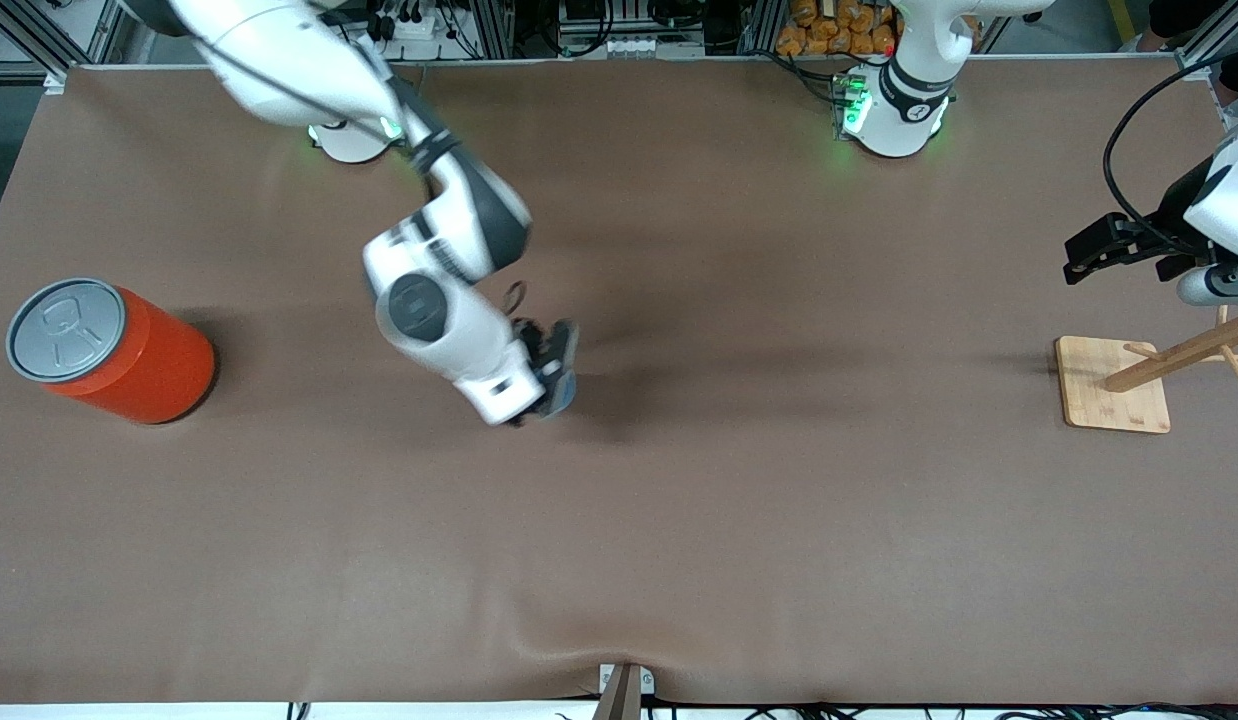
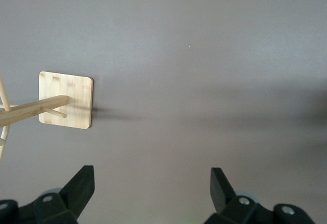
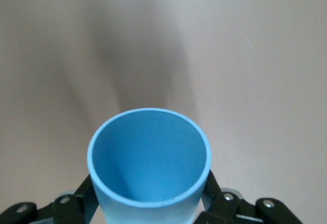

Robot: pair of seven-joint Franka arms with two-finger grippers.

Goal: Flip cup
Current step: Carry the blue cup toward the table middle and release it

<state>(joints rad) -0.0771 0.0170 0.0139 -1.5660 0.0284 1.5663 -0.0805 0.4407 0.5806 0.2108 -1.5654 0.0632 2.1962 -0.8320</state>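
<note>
The light-blue cup (image 3: 148,157) sits between the fingers of my right gripper (image 3: 148,196), which is shut on its sides. Its open mouth faces the right wrist camera. In the front view only a sliver of the cup (image 1: 565,388) shows under the right gripper (image 1: 557,368), low over the middle of the brown table. My left gripper (image 1: 1079,262) waits up over the left arm's end of the table. Its jaws stand wide apart with nothing between them, as the left wrist view shows (image 2: 152,189).
A large orange can with a grey lid (image 1: 109,350) stands at the right arm's end of the table. A wooden peg rack on a square bamboo base (image 1: 1114,385) stands at the left arm's end, under the left gripper, and shows in the left wrist view (image 2: 65,100).
</note>
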